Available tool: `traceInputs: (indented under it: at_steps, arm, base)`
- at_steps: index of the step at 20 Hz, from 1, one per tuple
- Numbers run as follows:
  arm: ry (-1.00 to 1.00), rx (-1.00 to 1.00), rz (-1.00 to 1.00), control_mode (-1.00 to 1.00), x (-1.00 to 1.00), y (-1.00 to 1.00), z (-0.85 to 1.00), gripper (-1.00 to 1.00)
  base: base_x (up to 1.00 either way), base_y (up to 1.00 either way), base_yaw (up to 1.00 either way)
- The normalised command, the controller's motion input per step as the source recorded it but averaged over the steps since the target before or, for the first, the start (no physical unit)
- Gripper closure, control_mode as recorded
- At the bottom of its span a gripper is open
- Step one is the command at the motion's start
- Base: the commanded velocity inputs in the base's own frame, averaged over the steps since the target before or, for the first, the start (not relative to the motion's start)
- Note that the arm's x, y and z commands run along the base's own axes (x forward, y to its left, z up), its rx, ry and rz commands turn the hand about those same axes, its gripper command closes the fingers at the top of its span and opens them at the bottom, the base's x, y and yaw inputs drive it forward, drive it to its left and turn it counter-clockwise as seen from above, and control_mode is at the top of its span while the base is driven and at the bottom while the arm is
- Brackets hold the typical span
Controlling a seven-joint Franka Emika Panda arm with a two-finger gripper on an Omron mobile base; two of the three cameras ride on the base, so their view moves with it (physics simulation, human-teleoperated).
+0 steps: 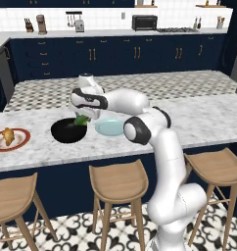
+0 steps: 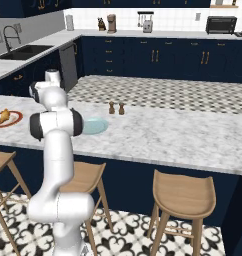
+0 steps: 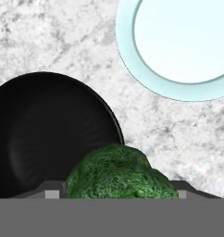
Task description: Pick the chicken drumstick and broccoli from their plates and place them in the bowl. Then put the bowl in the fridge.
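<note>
My gripper [image 1: 82, 119] is shut on the green broccoli [image 1: 82, 120], which hangs just over the right rim of the black bowl [image 1: 66, 131]. In the hand view the broccoli [image 3: 118, 172] sits between the fingertips, half over the bowl [image 3: 44, 134] and half over the marble. The pale blue-green plate [image 1: 109, 128] lies bare to the bowl's right, also in the hand view [image 3: 178, 46]. The chicken drumstick [image 1: 8, 135] rests on the red-rimmed plate [image 1: 20, 142] at the counter's left end. The right base view shows the same drumstick [image 2: 3, 116] and red-rimmed plate [image 2: 13, 121].
Two small shakers [image 2: 116, 108] stand on the island counter right of the blue plate [image 2: 95, 126]. Wooden stools [image 1: 118, 184] line the counter's near side. Navy cabinets and a back counter with appliances run along the far wall.
</note>
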Motion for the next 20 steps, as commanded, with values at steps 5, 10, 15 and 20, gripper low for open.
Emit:
traceInputs:
  at_steps: [5,10,15,20]
  arm:
    - [0.07,0.00,0.00,-1.00,0.12,0.27,-0.04,1.00]
    - [0.08,0.00,0.00,-1.00,0.02,0.00,-0.33,1.00]
    - [0.08,0.00,0.00,-1.00,0.00,0.05,-0.53,1.00]
    - [0.04,-0.01,0.00,-1.00,0.00,0.10,-0.37,1.00]
  base:
    - [0.00,0.00,0.00]
    - [0.00,0.00,0.00]
    - [0.00,0.00,0.00]
    - [0.00,0.00,0.00]
